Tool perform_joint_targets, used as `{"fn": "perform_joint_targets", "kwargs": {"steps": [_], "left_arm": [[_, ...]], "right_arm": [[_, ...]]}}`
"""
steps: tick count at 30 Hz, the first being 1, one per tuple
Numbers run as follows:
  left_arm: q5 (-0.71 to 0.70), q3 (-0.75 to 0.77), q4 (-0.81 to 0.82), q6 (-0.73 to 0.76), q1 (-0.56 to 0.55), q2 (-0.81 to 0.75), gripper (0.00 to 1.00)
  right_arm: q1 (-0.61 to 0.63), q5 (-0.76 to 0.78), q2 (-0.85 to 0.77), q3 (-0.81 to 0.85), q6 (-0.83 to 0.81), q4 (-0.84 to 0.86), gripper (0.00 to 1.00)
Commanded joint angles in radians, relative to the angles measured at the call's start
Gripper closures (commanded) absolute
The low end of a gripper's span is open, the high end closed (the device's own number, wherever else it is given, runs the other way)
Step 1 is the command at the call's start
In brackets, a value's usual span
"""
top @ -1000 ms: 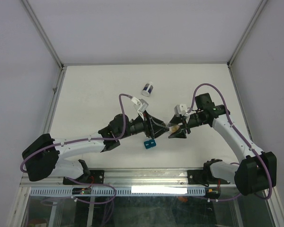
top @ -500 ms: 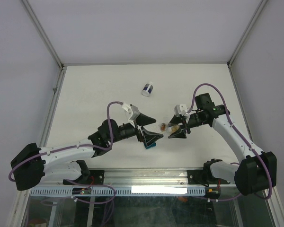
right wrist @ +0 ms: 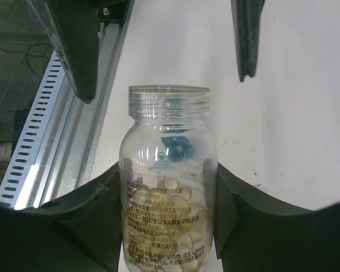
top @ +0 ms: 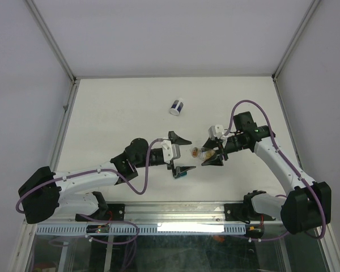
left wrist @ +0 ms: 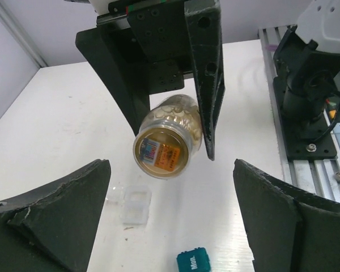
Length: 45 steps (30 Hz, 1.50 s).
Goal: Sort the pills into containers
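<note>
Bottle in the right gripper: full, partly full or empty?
Partly full: in the right wrist view pills fill the bottle's lower half; the upper half, up to the neck, holds none.

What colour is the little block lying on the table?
The block is teal, with white letters; clearest in the left wrist view.
</note>
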Motion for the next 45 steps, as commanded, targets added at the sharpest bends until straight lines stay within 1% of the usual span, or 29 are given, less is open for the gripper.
{"fn": "perform_joint_targets", "kwargs": {"steps": [1, 9, 14, 17, 21, 23, 27, 31, 34, 36, 38, 43, 45], "left_arm": [[0.035, 0.091, -0.004, 0.105, 0.017, 0.052, 0.12], [0.029, 0.115, 0.020, 0.060, 0.022, 0.085, 0.26], [0.052, 0.121, 0.031, 0.043, 0.027, 0.092, 0.37], [0.070, 0.130, 0.022, 0.033, 0.027, 0.100, 0.45], [0.088, 0.140, 0.021, 0.001, 0.027, 0.111, 0.65], [0.096, 0.143, 0.023, -0.029, 0.027, 0.115, 0.71], [0.065, 0.146, 0.033, -0.183, 0.025, 0.114, 0.85], [-0.038, 0.125, 0.080, -0.426, 0.011, 0.098, 1.00], [-0.177, 0.127, 0.053, -0.598, -0.028, 0.080, 1.00], [-0.269, 0.133, 0.022, -0.648, -0.060, 0.060, 1.00], [-0.333, 0.137, -0.002, -0.665, -0.083, 0.042, 1.00], [-0.385, 0.156, -0.039, -0.704, -0.090, 0.024, 1.00], [-0.380, 0.172, -0.054, -0.726, -0.090, 0.029, 1.00]], "right_arm": [[0.009, -0.036, -0.009, 0.021, -0.017, 0.008, 1.00], [0.015, -0.032, -0.004, 0.020, -0.019, 0.008, 1.00], [0.019, -0.031, -0.002, 0.021, -0.019, 0.009, 1.00], [0.019, -0.030, -0.002, 0.021, -0.017, 0.009, 1.00], [0.020, -0.029, 0.001, 0.019, -0.017, 0.010, 1.00], [0.020, -0.028, 0.001, 0.019, -0.016, 0.012, 1.00], [0.021, -0.025, 0.001, 0.019, -0.015, 0.011, 1.00], [0.020, -0.023, 0.003, 0.019, -0.016, 0.013, 1.00], [0.020, -0.022, 0.004, 0.019, -0.014, 0.012, 1.00], [0.020, -0.023, 0.003, 0.018, -0.014, 0.012, 1.00], [0.020, -0.023, 0.005, 0.019, -0.013, 0.012, 1.00], [0.020, -0.020, 0.004, 0.019, -0.011, 0.014, 1.00], [0.021, -0.019, 0.004, 0.019, -0.011, 0.015, 1.00]]}}
